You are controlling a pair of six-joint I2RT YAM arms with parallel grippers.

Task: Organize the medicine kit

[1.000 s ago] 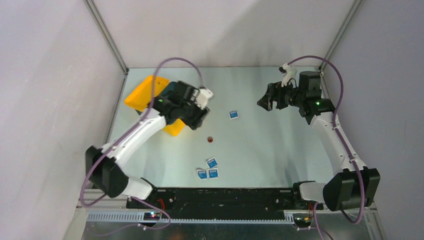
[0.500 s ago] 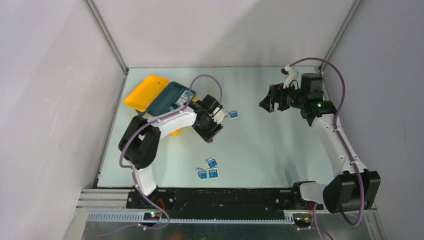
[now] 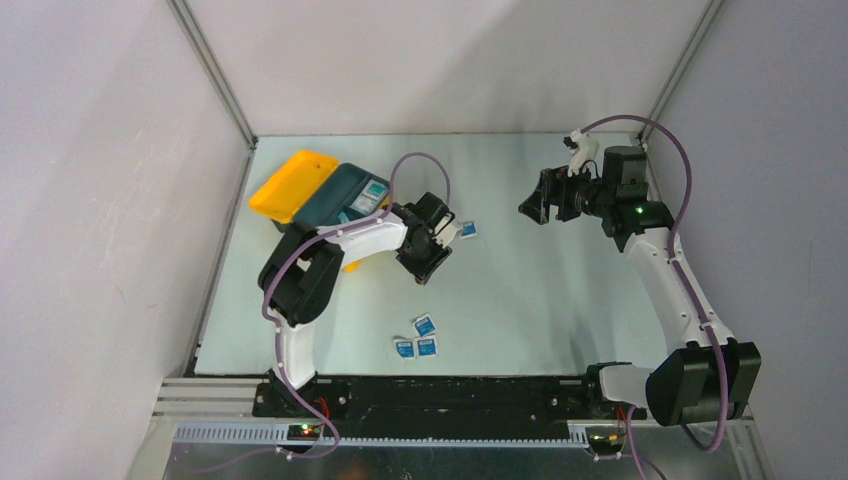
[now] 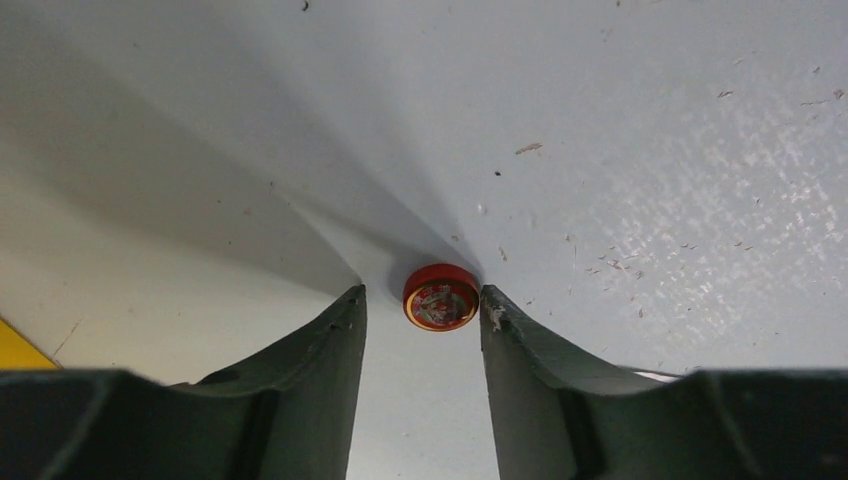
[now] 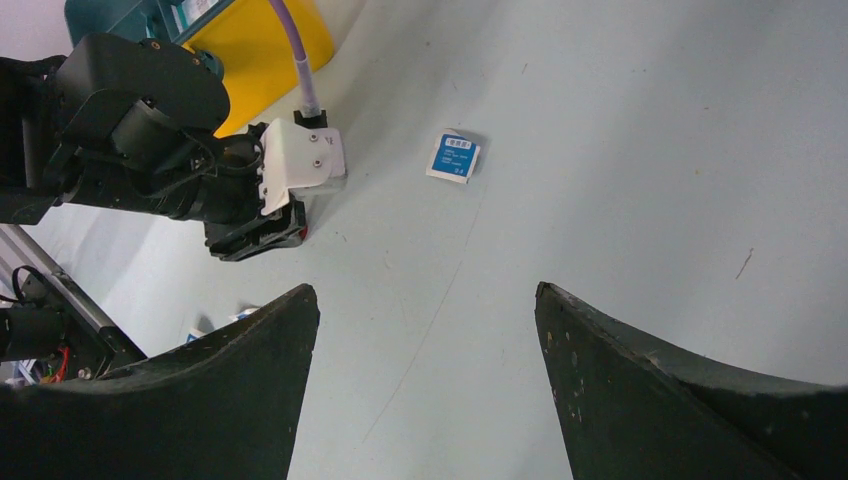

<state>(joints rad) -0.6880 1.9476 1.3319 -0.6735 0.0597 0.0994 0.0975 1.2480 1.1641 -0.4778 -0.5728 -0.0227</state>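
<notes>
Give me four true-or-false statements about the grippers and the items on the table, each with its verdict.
1. The left gripper has its fingers on either side of a small red round tin. True.
2. The right gripper holds a blue sachet. False: it is open and empty, above the table.
3. Three blue sachets lie clustered near the arms' bases. True.
4. The dark teal tray lies alone at the table's right edge. False: it sits at the far left, overlapping the yellow medicine kit.
</notes>
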